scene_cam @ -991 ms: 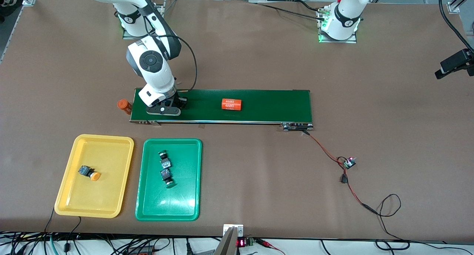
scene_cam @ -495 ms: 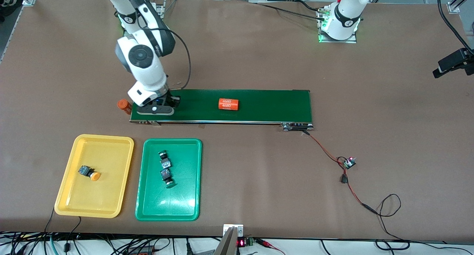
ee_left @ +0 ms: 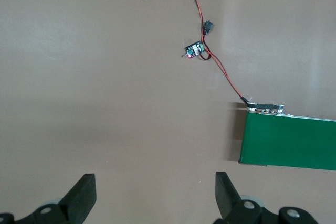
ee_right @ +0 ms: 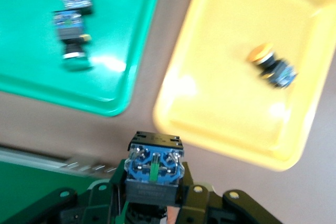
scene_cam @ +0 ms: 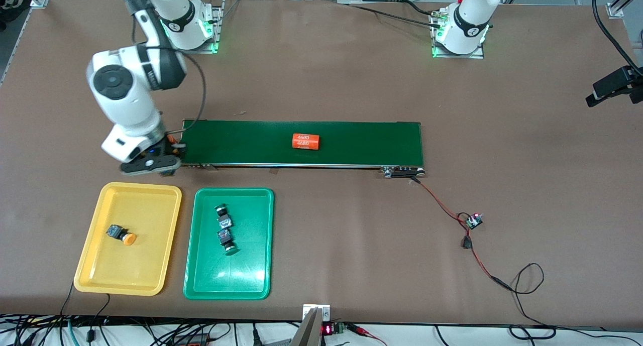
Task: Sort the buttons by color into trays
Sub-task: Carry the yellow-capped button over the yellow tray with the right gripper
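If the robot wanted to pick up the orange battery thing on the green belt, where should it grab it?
Probably around the middle of the orange cylinder, coming straight down. It lies on its side on the conveyor belt, so fingers could pinch its two long rounded sides.

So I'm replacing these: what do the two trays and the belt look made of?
Yellow tray and green tray: likely glossy moulded plastic, showing bright glare spots and rounded rims. Conveyor belt: dark green, matte, probably rubber or PVC; no glare.

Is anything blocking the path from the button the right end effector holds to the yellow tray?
Nothing visible does. The right end effector carries a button over bare table just short of the yellow tray; inside it, one orange-capped button leaves plenty of floor free.
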`<state>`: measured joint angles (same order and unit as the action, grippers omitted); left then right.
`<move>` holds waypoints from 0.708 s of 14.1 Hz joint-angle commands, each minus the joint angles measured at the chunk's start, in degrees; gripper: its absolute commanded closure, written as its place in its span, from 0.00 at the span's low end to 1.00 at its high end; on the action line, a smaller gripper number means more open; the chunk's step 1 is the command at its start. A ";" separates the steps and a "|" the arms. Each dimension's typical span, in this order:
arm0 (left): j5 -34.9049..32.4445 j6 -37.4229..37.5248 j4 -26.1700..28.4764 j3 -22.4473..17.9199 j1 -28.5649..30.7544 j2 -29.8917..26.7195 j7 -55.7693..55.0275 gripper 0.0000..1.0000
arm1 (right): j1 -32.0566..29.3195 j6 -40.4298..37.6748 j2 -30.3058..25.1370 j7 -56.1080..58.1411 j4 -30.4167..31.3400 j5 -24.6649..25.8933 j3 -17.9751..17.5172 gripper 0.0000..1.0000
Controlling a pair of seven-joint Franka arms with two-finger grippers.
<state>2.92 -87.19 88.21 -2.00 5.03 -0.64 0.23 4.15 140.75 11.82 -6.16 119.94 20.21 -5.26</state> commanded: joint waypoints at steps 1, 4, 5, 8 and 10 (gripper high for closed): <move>-0.55 -0.27 -0.41 0.24 -0.37 -0.06 -0.14 0.00 | -5.28 11.77 7.14 3.17 -1.38 6.92 -0.89 0.87; -0.81 -0.09 -0.50 1.29 -0.29 -0.24 -0.05 0.00 | -9.94 22.79 13.74 3.26 -3.30 14.22 -0.89 0.86; -0.99 0.08 -0.50 1.56 -0.29 -0.32 -0.14 0.00 | -11.43 25.51 15.32 3.52 -3.92 16.85 -0.98 0.86; -0.90 0.09 -0.41 1.47 0.06 -0.24 -0.14 0.00 | -13.99 31.41 19.37 3.52 -5.94 22.14 -0.98 0.86; -0.90 0.09 -0.41 1.39 0.41 -0.15 -0.14 0.00 | -14.17 32.57 20.17 3.52 -6.12 22.50 -0.98 0.82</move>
<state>2.92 -87.26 88.17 -0.76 4.99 -0.64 0.23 -9.06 172.08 30.77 -3.43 115.32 41.40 -5.19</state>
